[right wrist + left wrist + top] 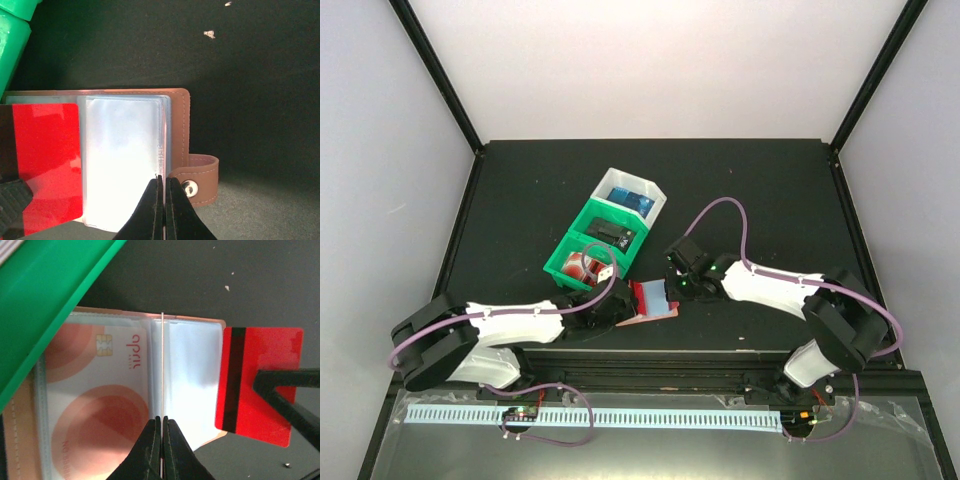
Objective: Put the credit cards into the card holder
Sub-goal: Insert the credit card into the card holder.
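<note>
The card holder (642, 318) lies open on the dark table between my two grippers, its clear sleeves (192, 385) fanned out. One credit card (100, 390), white with red circles and a chip, sits inside a sleeve. A second credit card (260, 382), red with a black stripe, is held upright at the holder's edge (45, 160). My left gripper (162, 419) is shut on another red credit card standing edge-on. The right gripper (164, 179) is shut on the second card beside the brown snap tab (197, 182). A dark finger of the right gripper (285, 390) crosses the red card.
A green bin (585, 255) with small items stands just behind the holder, and a white bin (635, 195) with blue contents is behind that. The green bin's wall (45, 305) hangs close over the holder's left side. Small crumbs (209, 34) dot the table.
</note>
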Tool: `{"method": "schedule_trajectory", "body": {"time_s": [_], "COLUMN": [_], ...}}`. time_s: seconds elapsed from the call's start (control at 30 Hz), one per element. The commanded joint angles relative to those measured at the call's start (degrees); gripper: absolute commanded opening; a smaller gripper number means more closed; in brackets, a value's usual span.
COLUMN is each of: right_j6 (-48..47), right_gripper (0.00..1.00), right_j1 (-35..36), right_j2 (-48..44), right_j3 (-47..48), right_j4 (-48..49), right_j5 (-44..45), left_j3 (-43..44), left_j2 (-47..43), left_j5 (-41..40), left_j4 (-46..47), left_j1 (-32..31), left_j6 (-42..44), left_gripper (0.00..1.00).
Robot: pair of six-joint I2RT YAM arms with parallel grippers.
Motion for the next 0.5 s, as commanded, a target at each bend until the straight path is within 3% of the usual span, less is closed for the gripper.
{"method": "schedule_trajectory", "body": {"time_s": [0.0,0.47], "right_j6": [-0.4,0.7], "right_gripper": [0.01,0.01], "right_j1": [0.2,0.2], "right_j2": [0.8,0.5], "right_j3": [-1.3,-3.0], "right_j4": [0.1,1.7], "right_j5": [1.6,0.9], "left_j3": [-1.0,-5.3], "left_j2": [1.7,4.1], "left_j5": [-1.8,0.6], "left_j4": [6.3,15.4], "left_j1": [-0.5,-0.7], "left_j6": [-4.3,-10.5], "left_gripper": [0.01,0.02]}}
